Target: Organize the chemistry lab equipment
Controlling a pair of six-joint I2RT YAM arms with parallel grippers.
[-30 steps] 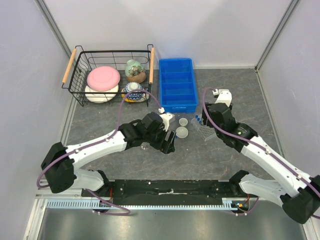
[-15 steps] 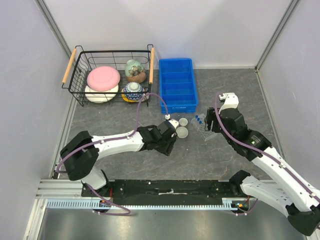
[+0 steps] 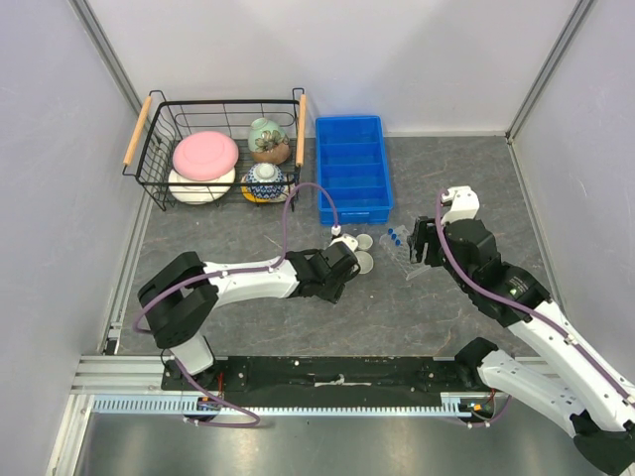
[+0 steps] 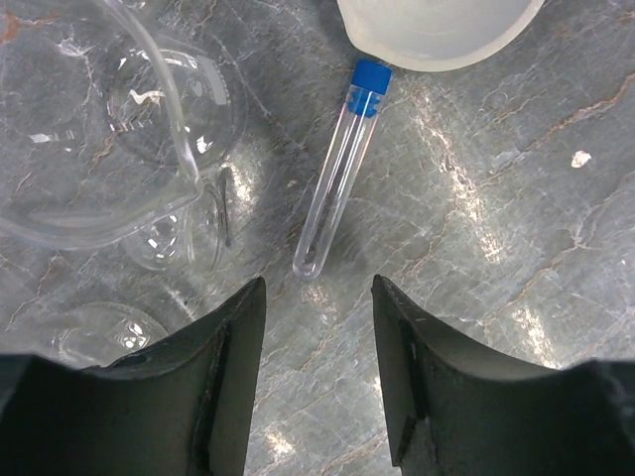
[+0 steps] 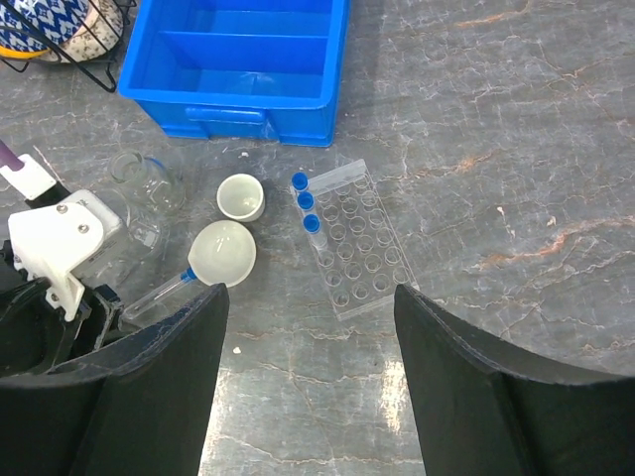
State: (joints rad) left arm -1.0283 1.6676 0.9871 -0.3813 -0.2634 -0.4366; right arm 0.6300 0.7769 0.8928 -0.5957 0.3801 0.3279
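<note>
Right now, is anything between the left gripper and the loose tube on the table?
Nothing visible. The tube lies flat just ahead of the left gripper, jaws open, only bare table between. Glass flasks sit close beside it and a white dish at its capped end, neither in the path.

A dark grey, marble-veined tabletop (image 3: 456, 169) enclosed by plain pale walls (image 3: 337, 59) with metal corner posts (image 3: 107, 55), evenly lit, an aluminium rail (image 3: 129, 405) along its near edge.

Grey table (image 3: 456, 169), wire basket (image 3: 137, 145), blue bin (image 3: 351, 213), tube rack (image 5: 362, 253), two white dishes (image 5: 241, 196), flasks (image 4: 169, 99), capped tube (image 4: 335, 183)
</note>
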